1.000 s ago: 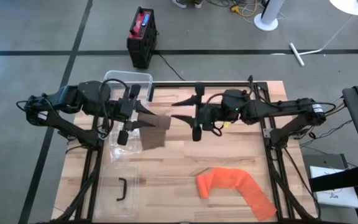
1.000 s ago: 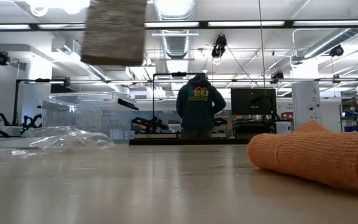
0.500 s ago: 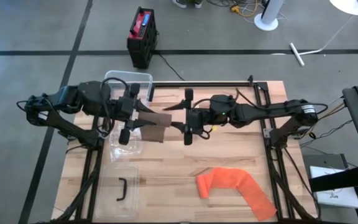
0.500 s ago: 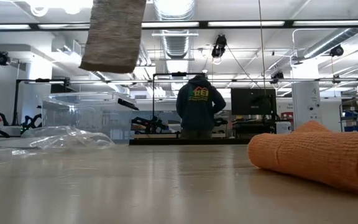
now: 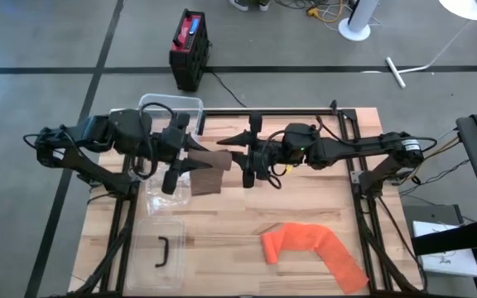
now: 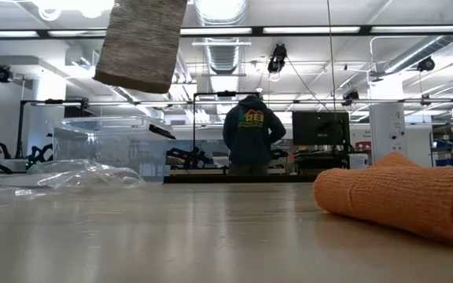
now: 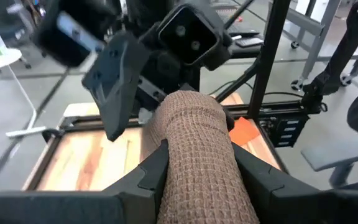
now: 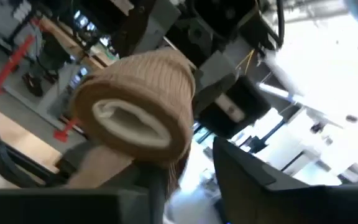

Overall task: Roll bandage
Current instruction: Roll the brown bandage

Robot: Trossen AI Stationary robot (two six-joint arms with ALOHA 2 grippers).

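Note:
A brown bandage roll [image 5: 211, 160] is held above the table's far middle by my left gripper [image 5: 190, 157], which is shut on it. A loose tail [image 5: 205, 184] hangs below the roll and shows at the top of the low view [image 6: 141, 43]. My right gripper [image 5: 248, 154] is part open and closing just to the right of the roll's free end [image 8: 132, 124], with its fingers spread on either side and not touching. An orange bandage [image 5: 313, 248] lies half unrolled on the table at the near right. My left gripper pinches the roll's two sides [image 7: 191, 168] between its two fingers. The fingers come level from the table's left and lie along the roll. The roll is lifted clear of the table and points toward the right arm, with its tail hanging slack below.
A clear plastic bag [image 5: 164, 194] lies under the left gripper. A clear lidded box with a black handle [image 5: 160, 252] sits at the near left, and a clear tub [image 5: 172, 108] sits at the far left edge. A person stands in the room behind [image 6: 250, 134].
My right gripper has gone toward the table's left, up to the roll's free end, and is closing. My left gripper has kept its hold, and the hanging tail has swung a little.

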